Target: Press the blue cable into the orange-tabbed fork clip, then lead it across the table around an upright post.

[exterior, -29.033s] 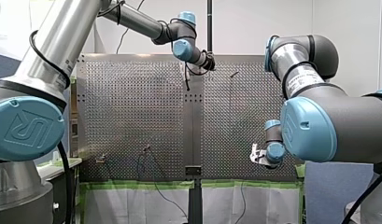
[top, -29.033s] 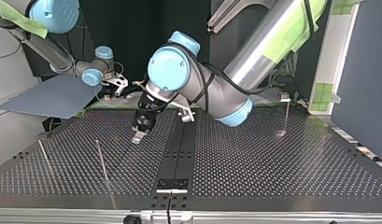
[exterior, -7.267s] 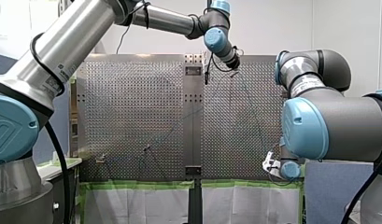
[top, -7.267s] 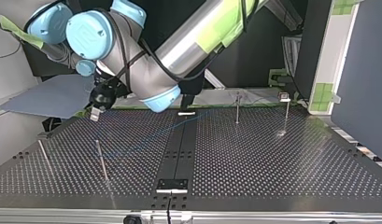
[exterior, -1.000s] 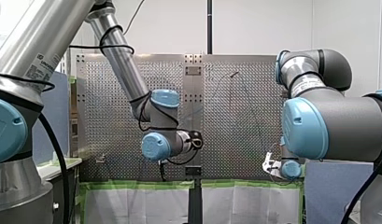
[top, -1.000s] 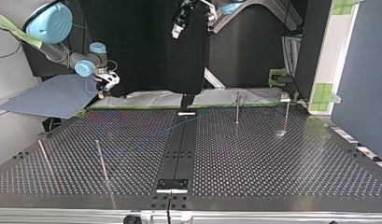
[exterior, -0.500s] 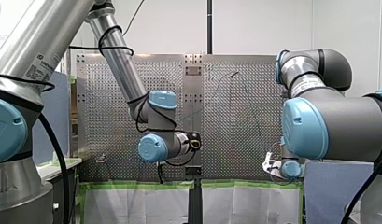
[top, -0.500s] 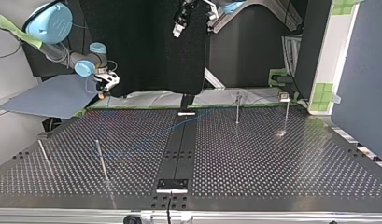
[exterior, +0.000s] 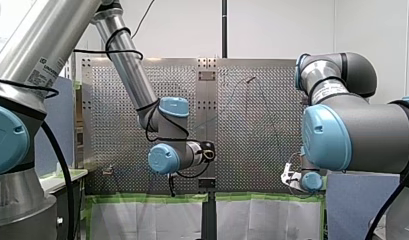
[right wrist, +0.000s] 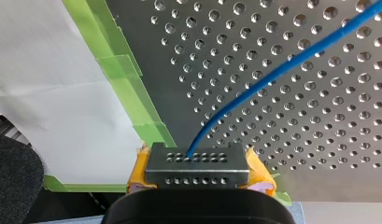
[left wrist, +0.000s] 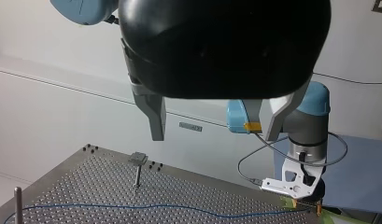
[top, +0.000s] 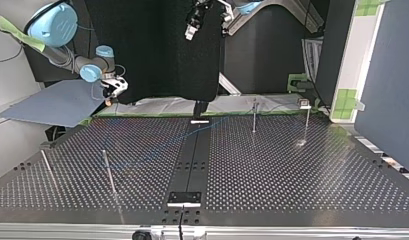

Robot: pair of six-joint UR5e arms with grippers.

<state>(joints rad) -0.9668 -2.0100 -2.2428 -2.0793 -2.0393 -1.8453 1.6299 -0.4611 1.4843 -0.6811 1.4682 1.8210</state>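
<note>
The thin blue cable [top: 157,146] runs from the back right of the top view, near a small clip on a stand [top: 304,104], slanting across the table to an upright post [top: 109,172]. From there it leads back to my right gripper [top: 113,89]. In the right wrist view that gripper [right wrist: 197,156] is shut on the cable [right wrist: 282,70], yellow pads on either side. My left gripper [left wrist: 215,137] hangs high above the table, open and empty. Below it lies the cable [left wrist: 132,206], and ahead is my right gripper [left wrist: 306,204].
A T-topped post [left wrist: 138,161] stands beyond the cable and a plain post [left wrist: 16,205] near it. Two more posts [top: 254,117] stand at the top view's back right. Green tape [right wrist: 132,93] edges the perforated table [top: 292,190].
Over the last second my left arm's wrist shifted slightly left and down in the front view, then held. Seven seconds ago it was low by the far post; now it is raised.
</note>
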